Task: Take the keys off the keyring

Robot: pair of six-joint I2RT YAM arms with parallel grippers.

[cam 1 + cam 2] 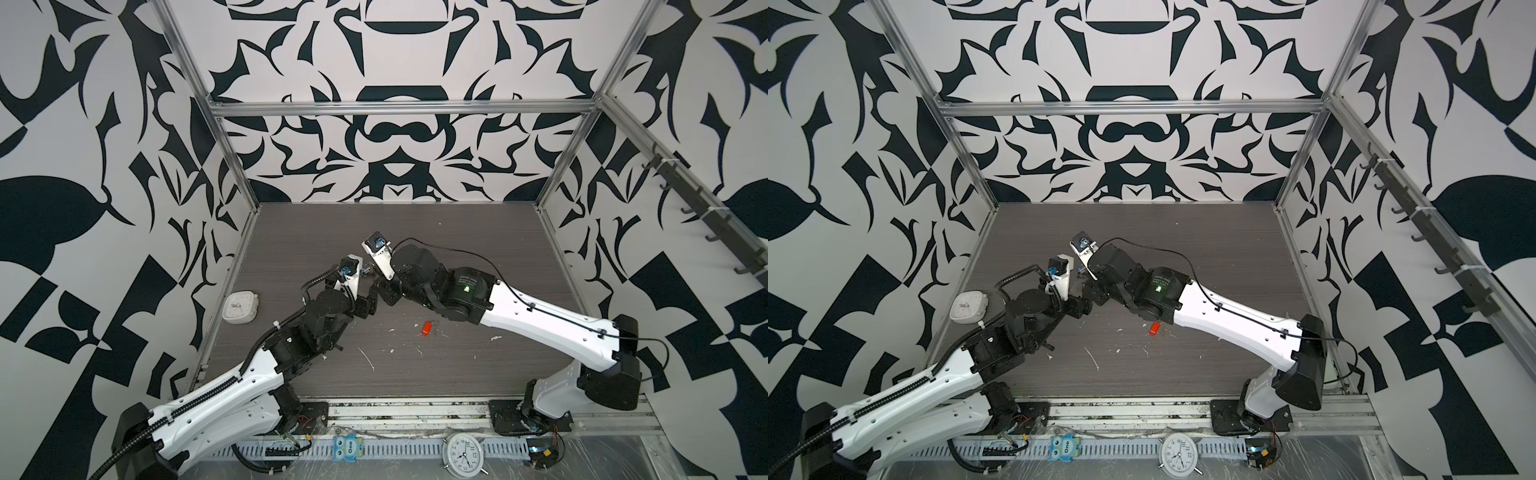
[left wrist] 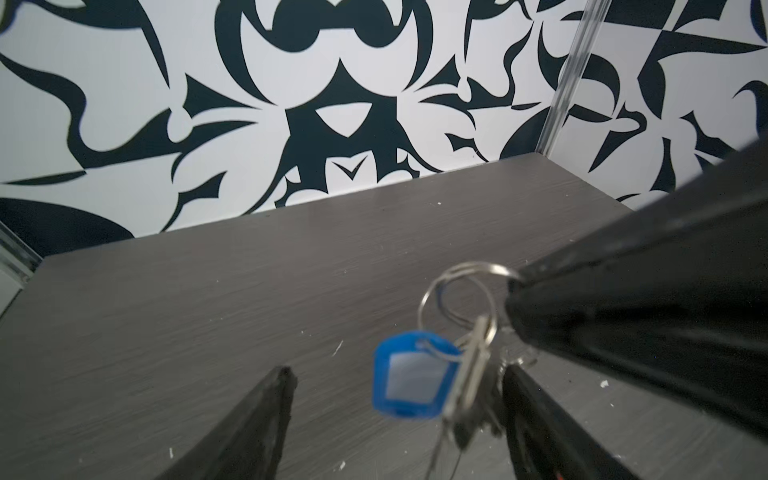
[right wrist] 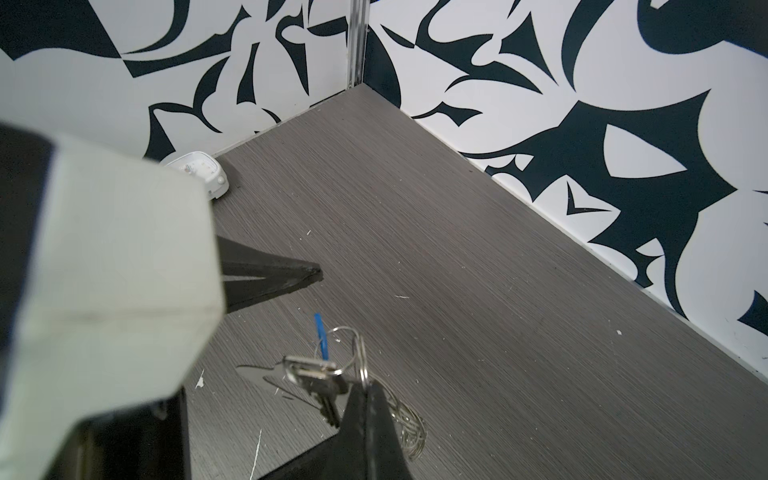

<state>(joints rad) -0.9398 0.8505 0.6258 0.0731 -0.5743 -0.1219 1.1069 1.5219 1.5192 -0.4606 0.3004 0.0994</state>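
My right gripper (image 3: 365, 384) is shut on a silver ring (image 2: 457, 286) of the keyring, whose bunched metal loops (image 3: 409, 419) hang behind its fingers, above the table. From that ring hang a silver key (image 2: 469, 374) and its blue tag (image 2: 409, 376). My left gripper (image 2: 397, 370) is open, and the blue tag and key hang between its fingers without touching them. In both top views the two grippers meet over the table's middle, left (image 1: 365, 287) and right (image 1: 376, 279). The red-orange tag (image 1: 425, 328) lies on the table near the right arm; its key is too small to make out.
A white square clock (image 1: 240, 306) lies by the left wall. A round alarm clock (image 1: 462, 457) and a small blue owl figure (image 1: 347, 449) sit on the front rail. White scraps (image 1: 368, 359) dot the dark table (image 1: 415, 232). Patterned walls close in three sides.
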